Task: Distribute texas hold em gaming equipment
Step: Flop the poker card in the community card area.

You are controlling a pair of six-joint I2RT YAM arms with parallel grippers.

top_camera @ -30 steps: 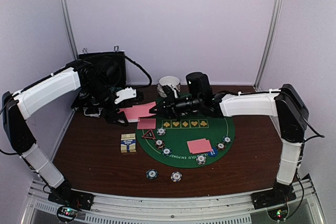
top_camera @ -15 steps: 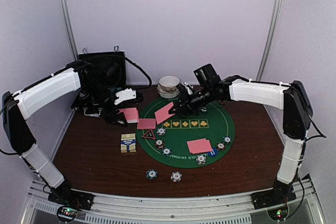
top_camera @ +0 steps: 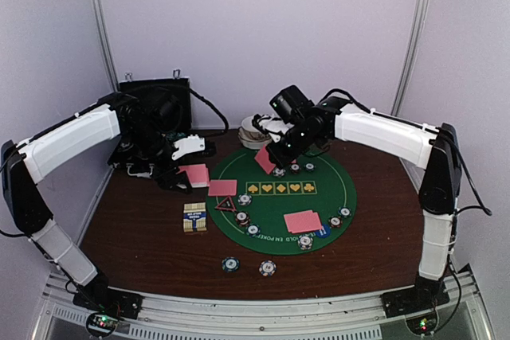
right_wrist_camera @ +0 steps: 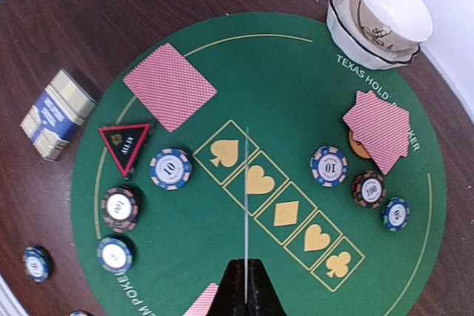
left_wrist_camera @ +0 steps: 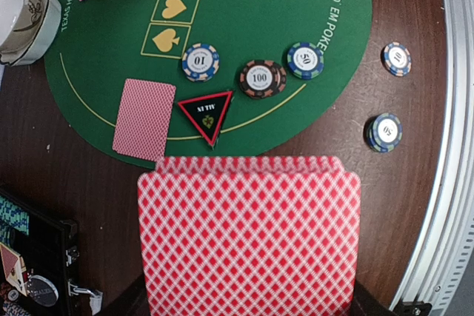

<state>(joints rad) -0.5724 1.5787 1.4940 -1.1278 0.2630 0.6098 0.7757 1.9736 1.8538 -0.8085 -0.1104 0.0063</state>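
Pale lilac walls close in a dark wooden table (top_camera: 135, 236), seen from above, with a round green felt mat (top_camera: 335, 189) at its centre. At 10 o'clock stands the black hard case (top_camera: 155, 105), lid raised. At 12 o'clock, just off the felt, the white bowls (top_camera: 255, 127) sit nested. The left end effector (top_camera: 183, 176), at the mat's 9 o'clock, is clenched on a deck of pink-backed cards (top_camera: 196, 173). The right end effector (top_camera: 273, 156) hangs over the felt's 12 o'clock, pinching a single tilted card (top_camera: 264, 159). A striped card box (top_camera: 194, 217) lies on bare wood at 8 o'clock, and two chips (top_camera: 230, 263) lie off the mat at 6 o'clock.

From the left wrist, the deck fills the lower frame, slightly fanned, its backs a red diamond lattice. At its 12 o'clock the red-rimmed triangle marker (left_wrist_camera: 207, 112) lies on the felt's edge, just beside a face-down card (left_wrist_camera: 144, 118). Three stripe-edged chips (left_wrist_camera: 261, 78) lie in a row past the marker. At 8 o'clock the case's corner shows what looks like teal chip edges.

From the right wrist, the held card appears edge-on, a thin pale line rising from the dark fingers at 6 o'clock. At 3 o'clock two overlapping cards (right_wrist_camera: 378, 129) partly cover an orange disc (right_wrist_camera: 358, 147). Gold suit boxes (right_wrist_camera: 275, 212) cross the felt diagonally. The bowls, at 1 o'clock, have scalloped rims.
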